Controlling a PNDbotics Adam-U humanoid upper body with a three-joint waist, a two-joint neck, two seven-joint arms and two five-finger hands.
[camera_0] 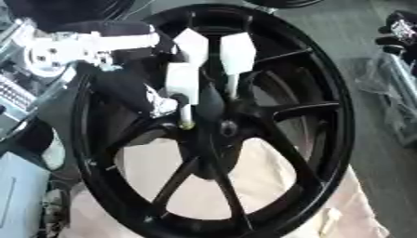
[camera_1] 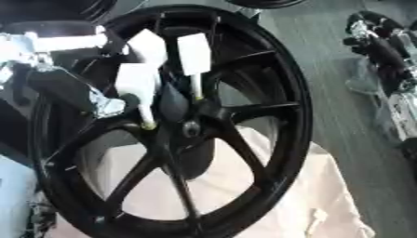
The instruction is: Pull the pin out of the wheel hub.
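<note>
Looks like a workshop or garage-type space, judging by the big black spoked wheel [camera_0: 220, 121] taking up most of the view, propped over a pale cloth-covered surface [camera_0: 269, 186]. Bare grey concrete-looking floor [camera_0: 383, 153] off to the right, plus what seems to be part of a second black tyre [camera_0: 281, 3] at the top edge and some crinkled clear plastic wrap [camera_0: 389, 79] lying around. Cluttered on the left too, with my own metal and black arm reaching over the rim.
</note>
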